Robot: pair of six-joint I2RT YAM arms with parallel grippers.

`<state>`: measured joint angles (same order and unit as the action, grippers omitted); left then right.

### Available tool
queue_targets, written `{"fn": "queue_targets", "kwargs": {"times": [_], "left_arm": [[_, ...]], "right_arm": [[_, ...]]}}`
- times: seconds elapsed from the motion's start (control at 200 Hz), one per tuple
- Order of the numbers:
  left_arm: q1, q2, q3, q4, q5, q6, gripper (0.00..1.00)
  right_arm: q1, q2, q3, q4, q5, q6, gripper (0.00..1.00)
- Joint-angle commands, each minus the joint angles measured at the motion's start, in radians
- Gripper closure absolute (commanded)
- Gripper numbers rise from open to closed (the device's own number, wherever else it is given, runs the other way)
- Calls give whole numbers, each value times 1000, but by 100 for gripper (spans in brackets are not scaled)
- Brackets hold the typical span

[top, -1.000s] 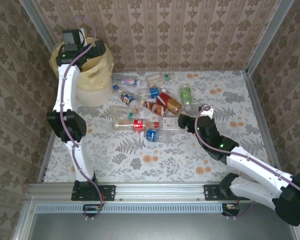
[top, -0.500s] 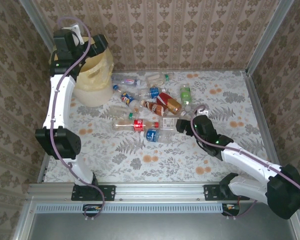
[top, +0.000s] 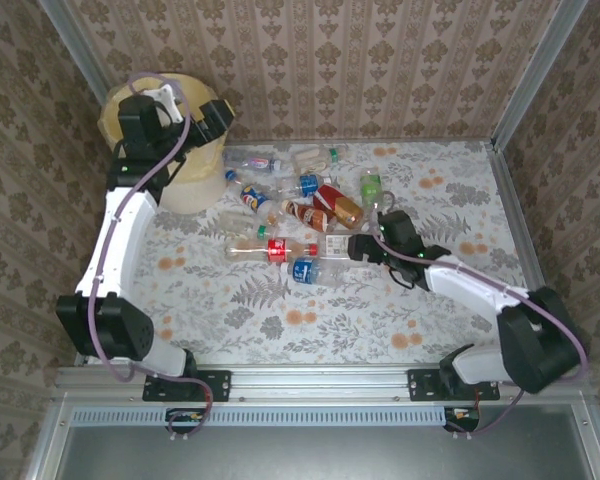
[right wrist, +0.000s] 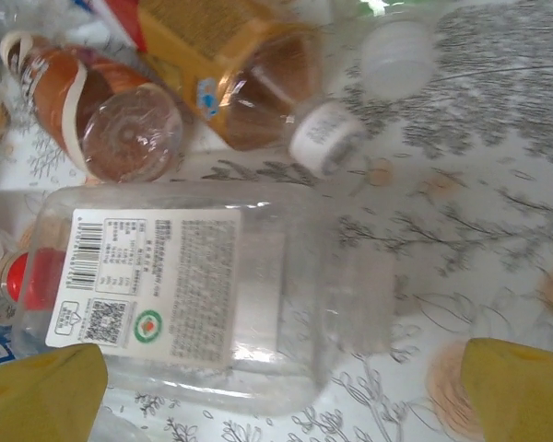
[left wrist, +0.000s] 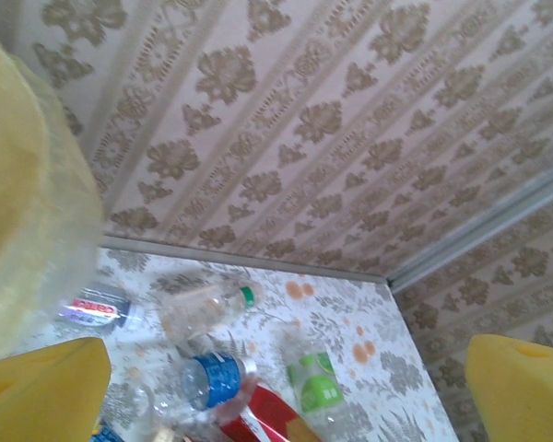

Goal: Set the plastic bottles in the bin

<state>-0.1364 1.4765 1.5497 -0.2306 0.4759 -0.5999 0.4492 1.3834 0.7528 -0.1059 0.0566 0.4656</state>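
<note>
Bright, even light, soft shadows; both wrist views slightly blurred.

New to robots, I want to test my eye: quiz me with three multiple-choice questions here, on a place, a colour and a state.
1. Where does the round cream-yellow plastic bin stand? A near right corner; B far left corner; C table centre.
2. What colour is the label on the clear plastic bottle before the right pincer? A green; B blue; C white.
3. How is the left pincer? A open, empty; B shut on a bottle; C shut on a cap.
B: it sits far left in the overhead view. C: a white barcode label shows. A: its fingers stand wide apart, gripping nothing.
</note>
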Motion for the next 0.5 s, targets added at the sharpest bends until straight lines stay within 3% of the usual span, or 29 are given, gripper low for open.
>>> {"fn": "queue_targets", "kwargs": {"times": [0.0, 0.095, 0.245, 0.495], "left_arm": [[-40, -50, -51, 36, 16, -6, 0], [-59, -68, -69, -6, -6, 22, 0], [-60, -96, -97, -84, -43, 60, 0], [-60, -185, -221, -68, -58, 96, 0]], "right_arm": [[-3, 113, 124, -82, -156, -159, 0], [-3, 199, 219, -155, -237, -325, 0], [-6, 246, 335, -318, -200, -582, 0], [-7, 282, 432, -509, -210, -918, 0]]}}
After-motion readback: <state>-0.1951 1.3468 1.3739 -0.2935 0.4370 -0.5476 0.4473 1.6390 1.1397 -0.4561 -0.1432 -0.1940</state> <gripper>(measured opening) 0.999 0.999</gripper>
